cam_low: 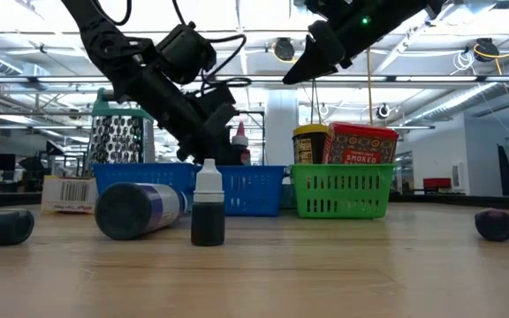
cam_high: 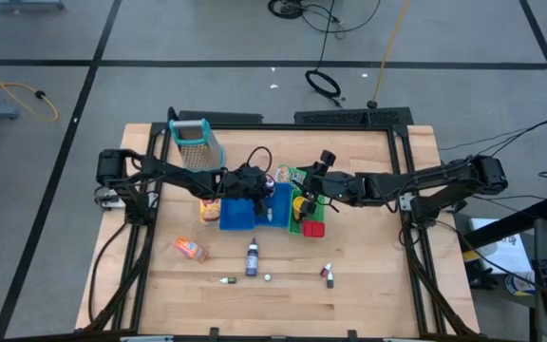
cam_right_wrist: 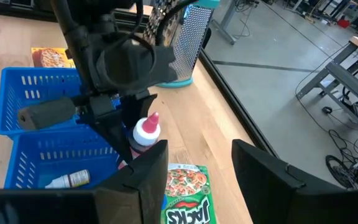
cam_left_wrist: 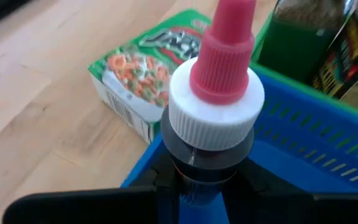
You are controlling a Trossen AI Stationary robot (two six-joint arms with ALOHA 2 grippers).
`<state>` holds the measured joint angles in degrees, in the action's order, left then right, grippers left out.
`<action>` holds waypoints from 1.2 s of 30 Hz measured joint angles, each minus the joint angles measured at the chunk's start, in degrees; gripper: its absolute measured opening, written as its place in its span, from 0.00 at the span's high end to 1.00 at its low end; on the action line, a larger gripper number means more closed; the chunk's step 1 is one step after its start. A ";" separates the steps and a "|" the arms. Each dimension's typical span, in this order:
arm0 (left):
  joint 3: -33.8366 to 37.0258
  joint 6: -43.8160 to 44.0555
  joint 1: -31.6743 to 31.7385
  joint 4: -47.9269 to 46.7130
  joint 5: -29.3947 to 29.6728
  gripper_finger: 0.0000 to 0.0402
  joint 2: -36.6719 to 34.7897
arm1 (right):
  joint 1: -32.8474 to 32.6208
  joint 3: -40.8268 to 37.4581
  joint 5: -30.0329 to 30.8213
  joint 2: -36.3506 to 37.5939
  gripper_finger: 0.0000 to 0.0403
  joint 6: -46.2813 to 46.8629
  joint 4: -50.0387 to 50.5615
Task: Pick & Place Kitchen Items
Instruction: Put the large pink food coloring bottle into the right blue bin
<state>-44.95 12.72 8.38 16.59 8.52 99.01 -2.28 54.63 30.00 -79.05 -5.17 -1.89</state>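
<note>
My left gripper (cam_left_wrist: 204,180) is shut on a small dark bottle (cam_left_wrist: 213,93) with a white cap and a pink nozzle, over the far right corner of the blue tray (cam_high: 240,217). The right wrist view shows this bottle (cam_right_wrist: 146,132) upright under the left arm. My right gripper (cam_right_wrist: 197,171) hangs open and holds nothing, high above the green tray (cam_high: 304,226). That tray holds a yellow-lidded jar (cam_low: 313,141) and a red block (cam_low: 361,145). A green box (cam_left_wrist: 143,73) lies flat on the table just beyond the blue tray. My left gripper pinches the bottle's dark body just below the white cap (cam_left_wrist: 202,163) between its two fingers. The fingers slant downward from the table's left side. The bottle stands upright with its nozzle up. The tray wall hides its bottom, so I cannot tell whether it rests on anything.
A metal grater (cam_high: 196,142) stands at the far left. A yellow box (cam_high: 209,207) lies beside the blue tray. On the near table lie an orange packet (cam_high: 190,249), a dark bottle (cam_high: 252,258) and tiny bottles (cam_high: 328,274). Another tiny bottle (cam_right_wrist: 68,180) lies inside the blue tray.
</note>
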 joint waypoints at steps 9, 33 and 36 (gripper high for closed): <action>-0.04 1.20 -0.16 1.72 0.06 0.75 1.95 | 0.00 0.00 -0.02 0.00 0.58 0.00 0.01; 0.00 0.51 -0.17 3.77 0.57 0.57 1.74 | 0.00 0.00 -0.03 0.00 0.58 0.00 0.00; 0.00 0.49 -0.15 3.82 0.58 0.57 1.74 | 0.00 0.00 -0.04 0.00 0.58 0.00 0.00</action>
<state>-44.95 13.21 8.23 20.40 9.10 100.75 -2.28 54.63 29.96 -79.05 -5.17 -1.89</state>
